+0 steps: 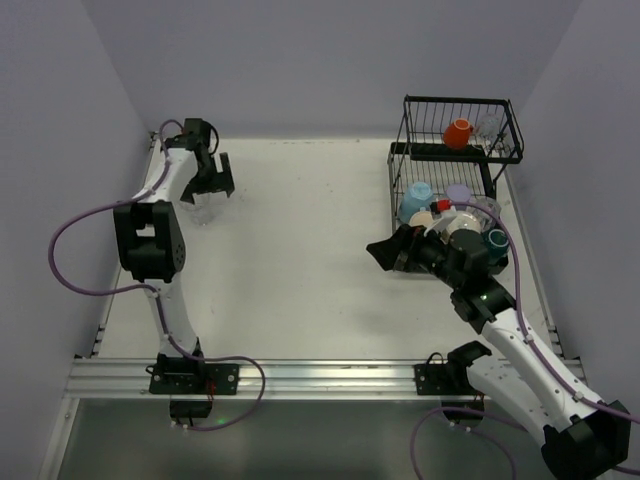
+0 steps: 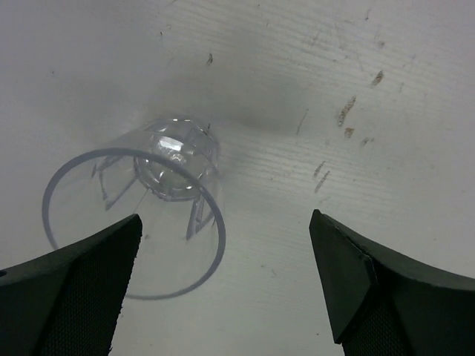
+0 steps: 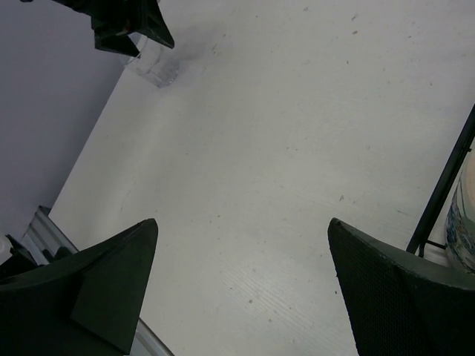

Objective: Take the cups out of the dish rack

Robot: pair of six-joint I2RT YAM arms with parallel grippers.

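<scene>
The black wire dish rack (image 1: 400, 168) stands at the far right. Its upper basket holds an orange-red cup (image 1: 457, 133) and a clear glass (image 1: 489, 125). The lower tray holds a light blue cup (image 1: 415, 195), a lavender cup (image 1: 458, 192) and a beige cup (image 1: 443, 216). A clear glass (image 2: 141, 211) stands upright on the table at the far left, also seen from above (image 1: 204, 211). My left gripper (image 2: 225, 222) is open just above it, the glass by its left finger. My right gripper (image 3: 242, 222) is open and empty over the table, left of the rack's lower tray.
A dark teal mug (image 1: 496, 240) sits in the rack's near right corner beside my right arm. The rack's wire edge (image 3: 445, 178) and a cup (image 3: 466, 215) show at the right of the right wrist view. Purple walls close in on both sides and at the back.
</scene>
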